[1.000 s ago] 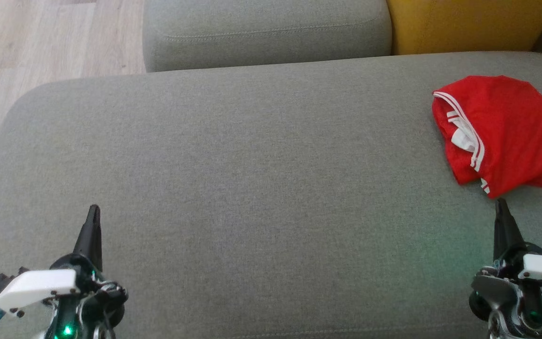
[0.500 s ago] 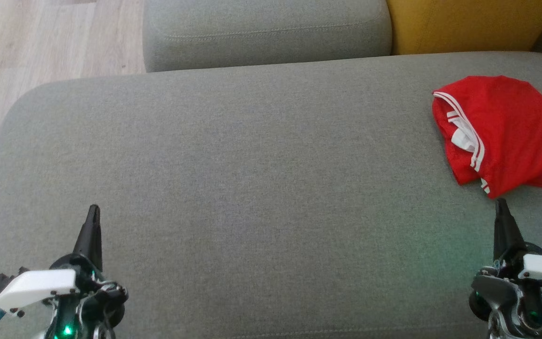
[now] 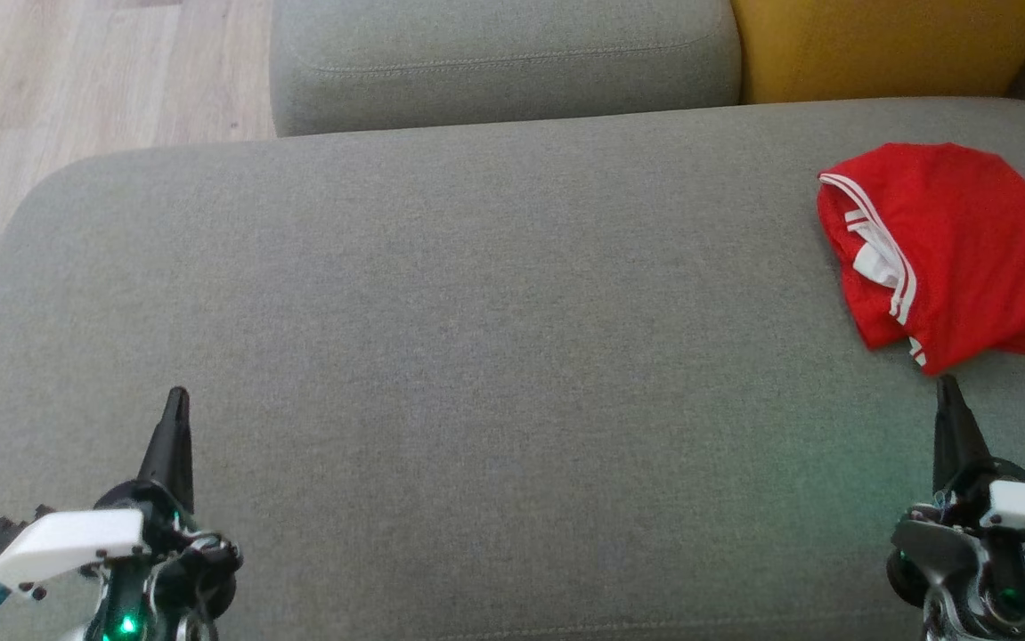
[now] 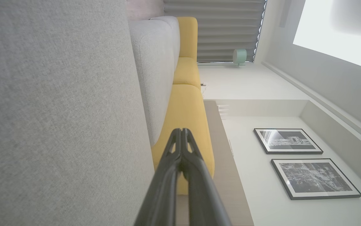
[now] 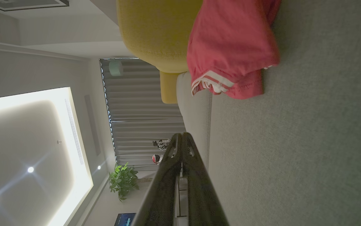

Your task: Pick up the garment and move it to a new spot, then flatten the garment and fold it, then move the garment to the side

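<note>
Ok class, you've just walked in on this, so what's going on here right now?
Nothing is being handled at this moment. A red garment with white stripes lies bunched near the right end of the grey sofa cushion. The robot's left gripper and right gripper are both shut and empty, low at the near side of the cushion. The right gripper points toward the garment's near edge, not touching it.

Right gripper [image 5: 182, 135] fingers pressed together, tips apart from the cloth. Red garment [image 5: 230, 47] with white stripes lies bunched ahead of the tips and to their right, on the grey couch seat [image 5: 293, 157] along the gripper's right side. Yellow cushion [image 5: 155, 31] just behind the garment. Curtain [image 5: 136, 103] and plant [image 5: 122, 180] left of the fingers.
</note>
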Controlling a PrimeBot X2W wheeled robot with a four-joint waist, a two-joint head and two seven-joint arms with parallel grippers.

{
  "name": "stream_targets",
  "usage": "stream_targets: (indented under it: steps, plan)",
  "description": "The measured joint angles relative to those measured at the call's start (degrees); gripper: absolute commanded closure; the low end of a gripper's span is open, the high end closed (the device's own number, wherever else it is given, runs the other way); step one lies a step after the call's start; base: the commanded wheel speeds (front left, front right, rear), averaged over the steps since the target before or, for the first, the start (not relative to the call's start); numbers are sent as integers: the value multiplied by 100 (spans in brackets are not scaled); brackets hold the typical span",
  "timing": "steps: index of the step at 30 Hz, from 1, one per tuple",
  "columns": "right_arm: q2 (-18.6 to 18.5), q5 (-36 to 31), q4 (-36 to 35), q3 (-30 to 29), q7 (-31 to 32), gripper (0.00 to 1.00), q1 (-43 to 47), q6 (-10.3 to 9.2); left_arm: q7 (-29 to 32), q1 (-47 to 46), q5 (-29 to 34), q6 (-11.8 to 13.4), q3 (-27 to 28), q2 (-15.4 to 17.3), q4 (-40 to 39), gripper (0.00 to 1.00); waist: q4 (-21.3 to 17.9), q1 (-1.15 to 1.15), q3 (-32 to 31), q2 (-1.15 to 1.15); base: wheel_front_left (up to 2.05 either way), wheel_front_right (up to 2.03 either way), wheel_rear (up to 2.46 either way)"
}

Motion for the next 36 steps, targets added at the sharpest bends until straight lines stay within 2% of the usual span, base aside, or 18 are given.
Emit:
stream_targets:
  steps: [36]
  plan:
    - [0, 0, 0, 0, 0, 100, 0, 0, 0, -1, 0, 0, 0, -1, 0, 100, 0, 0, 0, 0, 0, 0, 0]
